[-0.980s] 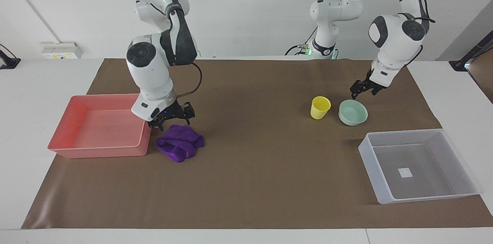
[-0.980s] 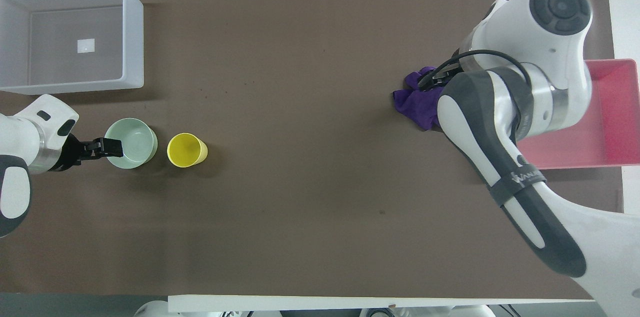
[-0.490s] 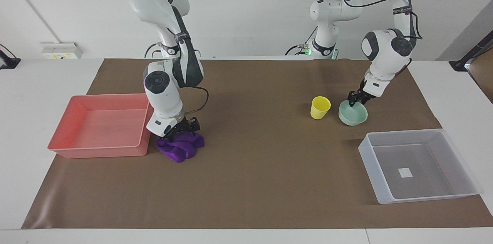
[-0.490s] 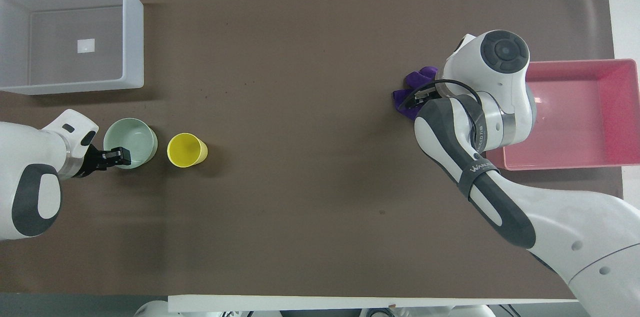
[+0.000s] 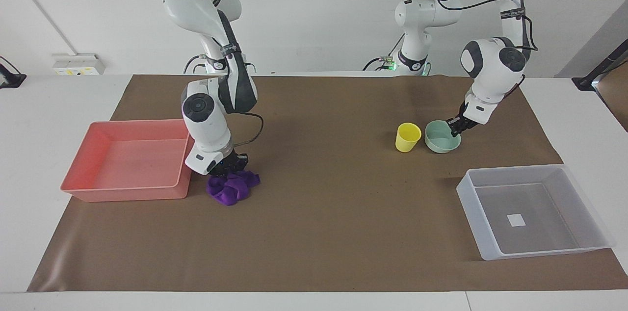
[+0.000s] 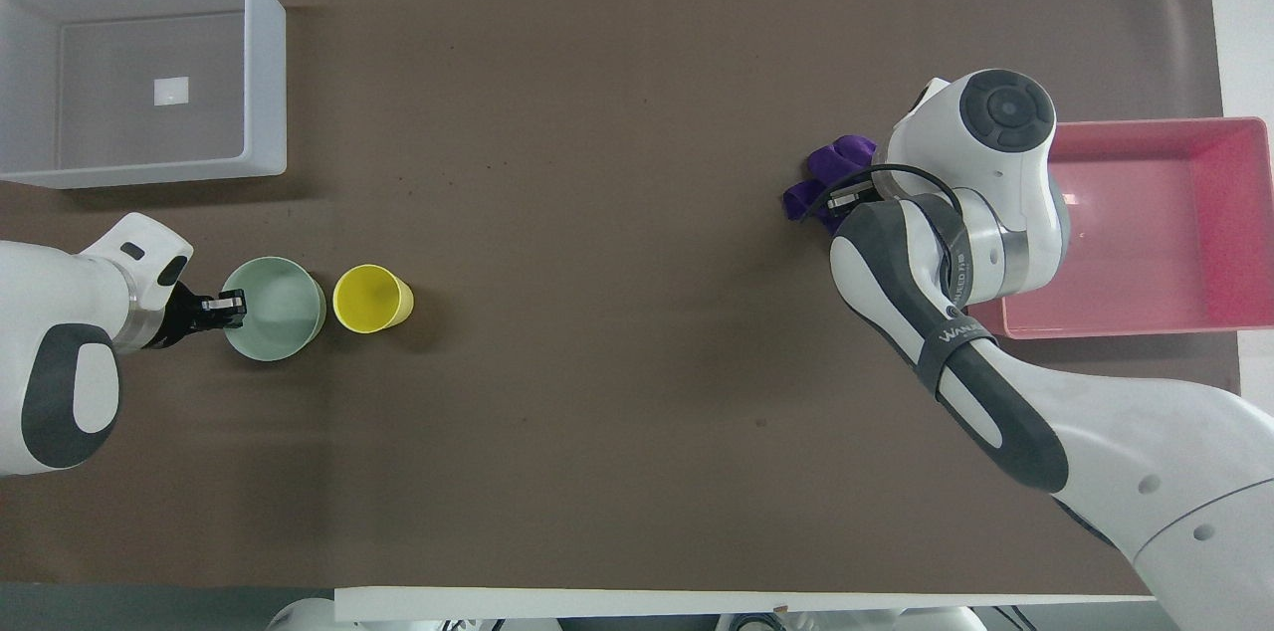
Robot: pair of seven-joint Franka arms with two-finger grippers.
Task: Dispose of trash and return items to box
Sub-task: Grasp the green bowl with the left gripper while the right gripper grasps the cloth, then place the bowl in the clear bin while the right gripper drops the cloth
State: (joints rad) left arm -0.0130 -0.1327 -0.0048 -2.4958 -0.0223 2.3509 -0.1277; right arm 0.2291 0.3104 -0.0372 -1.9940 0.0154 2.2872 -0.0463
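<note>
The purple cloth (image 5: 231, 188) lies bunched on the brown mat beside the pink bin (image 5: 125, 192). My right gripper (image 5: 228, 168) is down on it and shut on its top. In the overhead view the right arm only partly hides that gripper and the cloth. The mint-green bowl (image 5: 440, 138) sits close beside the yellow cup (image 5: 407, 137). My left gripper (image 5: 456, 128) is shut on the bowl's rim, on the side away from the cup. The bowl (image 6: 274, 313), cup (image 6: 370, 299) and left gripper (image 6: 231, 305) also show in the overhead view.
The translucent box (image 5: 473, 225) with a white sticker on its floor stands farther from the robots than the bowl, at the left arm's end; it shows in the overhead view (image 6: 264, 64). The pink bin (image 6: 1145, 233) is at the right arm's end.
My right gripper came down onto the cloth and closed, bunching it. My left gripper dropped to the bowl, closed on its rim, and the bowl shifted toward the cup.
</note>
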